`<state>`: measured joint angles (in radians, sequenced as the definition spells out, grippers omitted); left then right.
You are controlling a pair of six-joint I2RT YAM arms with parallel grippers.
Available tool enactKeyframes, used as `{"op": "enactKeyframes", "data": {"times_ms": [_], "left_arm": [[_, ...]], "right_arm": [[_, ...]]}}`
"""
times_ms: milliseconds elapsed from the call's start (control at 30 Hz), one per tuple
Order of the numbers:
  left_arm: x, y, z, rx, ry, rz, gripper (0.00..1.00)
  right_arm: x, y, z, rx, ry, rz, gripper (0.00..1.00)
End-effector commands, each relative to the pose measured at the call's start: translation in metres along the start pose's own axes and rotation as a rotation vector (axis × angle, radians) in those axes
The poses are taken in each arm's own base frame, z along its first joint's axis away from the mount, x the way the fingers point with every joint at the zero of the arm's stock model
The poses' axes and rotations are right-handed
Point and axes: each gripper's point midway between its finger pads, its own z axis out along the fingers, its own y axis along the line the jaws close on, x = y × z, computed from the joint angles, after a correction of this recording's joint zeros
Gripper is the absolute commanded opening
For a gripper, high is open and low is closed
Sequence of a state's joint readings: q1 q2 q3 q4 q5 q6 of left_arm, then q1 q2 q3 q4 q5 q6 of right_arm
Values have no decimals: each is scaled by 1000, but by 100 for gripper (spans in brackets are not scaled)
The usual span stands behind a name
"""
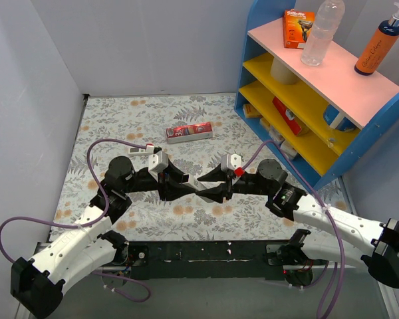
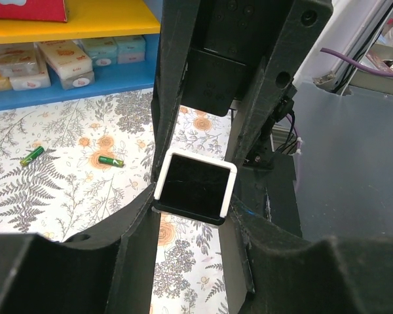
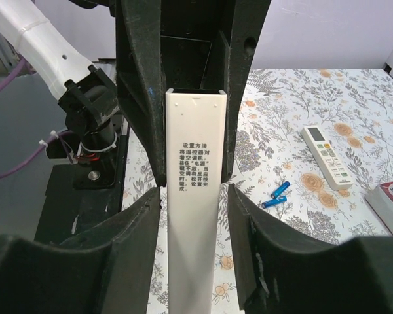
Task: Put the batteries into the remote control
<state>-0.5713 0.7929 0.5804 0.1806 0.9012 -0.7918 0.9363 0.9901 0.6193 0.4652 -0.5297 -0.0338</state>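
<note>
The remote control [image 3: 194, 196], a slim white bar with printed black text on its back, hangs above the table between both grippers. My left gripper [image 2: 193, 203] is shut on its end, where a dark hollow with a white rim [image 2: 195, 186] faces the left wrist camera. My right gripper [image 3: 194, 190] is open, with a finger on either side of the bar and narrow gaps showing the table. In the top view the two grippers meet at mid table, left [image 1: 186, 181] and right [image 1: 210, 185]. Two green batteries [image 2: 111, 161] and two blue batteries [image 3: 276, 195] lie loose on the table.
A second white remote with buttons [image 3: 326, 154] lies on the floral cloth, also seen by the right arm. A red carton [image 1: 189, 132] lies behind the grippers. A blue shelf unit [image 1: 392, 113] with boxes and bottles stands at the right. A black base plate [image 1: 199, 256] spans the near edge.
</note>
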Motion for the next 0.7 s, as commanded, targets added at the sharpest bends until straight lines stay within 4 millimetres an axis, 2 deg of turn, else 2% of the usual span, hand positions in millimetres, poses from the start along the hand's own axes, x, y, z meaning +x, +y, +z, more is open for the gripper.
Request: {"op": "enactKeyframes", "data": {"times_ms": [0, 667], "left_arm": [[-2, 2, -2, -24, -6, 8, 0], [2, 4, -4, -38, 6, 28, 0]], "right_arm": [[-30, -8, 5, 27, -68, -49, 54], [-35, -9, 1, 29, -72, -24, 46]]}}
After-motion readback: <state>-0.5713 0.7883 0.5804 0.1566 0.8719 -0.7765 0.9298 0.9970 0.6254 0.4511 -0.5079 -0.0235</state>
